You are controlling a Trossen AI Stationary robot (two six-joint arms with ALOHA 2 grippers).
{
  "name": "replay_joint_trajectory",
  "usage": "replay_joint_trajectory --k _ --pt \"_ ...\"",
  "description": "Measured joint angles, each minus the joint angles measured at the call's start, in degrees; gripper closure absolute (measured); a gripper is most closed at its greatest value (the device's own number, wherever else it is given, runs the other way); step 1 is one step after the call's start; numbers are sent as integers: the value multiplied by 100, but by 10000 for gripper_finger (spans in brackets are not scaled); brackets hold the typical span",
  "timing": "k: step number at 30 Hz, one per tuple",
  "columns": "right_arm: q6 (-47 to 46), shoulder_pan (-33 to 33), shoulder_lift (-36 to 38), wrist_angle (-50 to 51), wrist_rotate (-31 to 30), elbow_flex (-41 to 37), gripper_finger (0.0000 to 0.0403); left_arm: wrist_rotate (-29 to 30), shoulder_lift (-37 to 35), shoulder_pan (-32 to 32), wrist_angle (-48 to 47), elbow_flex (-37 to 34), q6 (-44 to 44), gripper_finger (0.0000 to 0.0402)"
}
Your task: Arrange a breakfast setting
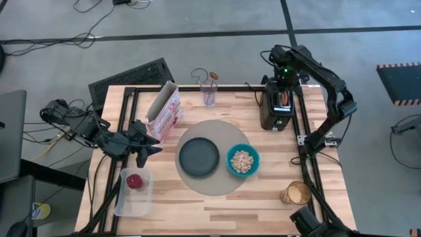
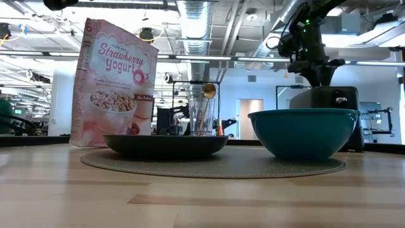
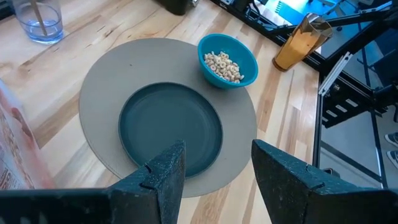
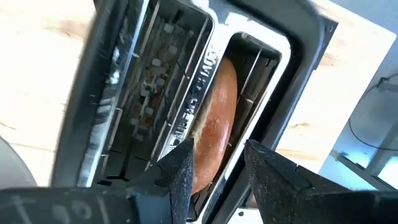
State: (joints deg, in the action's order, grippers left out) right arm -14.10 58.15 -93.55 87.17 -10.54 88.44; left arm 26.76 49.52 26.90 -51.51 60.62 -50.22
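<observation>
Right claw (image 4: 214, 171), fingers spread, poised over the round toasted bread (image 4: 214, 127) sitting in a slot of the black toaster (image 1: 277, 105) near the table's far right edge. Risk: a finger catching the slot's wire guide, or crushing the bread.

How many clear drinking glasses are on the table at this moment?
2. One glass stands at the table's far edge beside the cereal box, with the gold spoon in it. The other glass, holding orange liquid, stands near the right front corner. None seems hidden.
</observation>
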Motion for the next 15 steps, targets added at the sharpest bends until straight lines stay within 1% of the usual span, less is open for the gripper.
replay_joint_trajectory --k 4,11,15 --pt "-84 0 95 41 57 31 233 -2 0 0 0 0 3 233" --pt "-122 -32 15 15 297 12 233 -3 0 0 -2 0 57 233" --pt "-194 -41 -7 -15 294 -296 233 -4 0 2 -4 0 102 233"
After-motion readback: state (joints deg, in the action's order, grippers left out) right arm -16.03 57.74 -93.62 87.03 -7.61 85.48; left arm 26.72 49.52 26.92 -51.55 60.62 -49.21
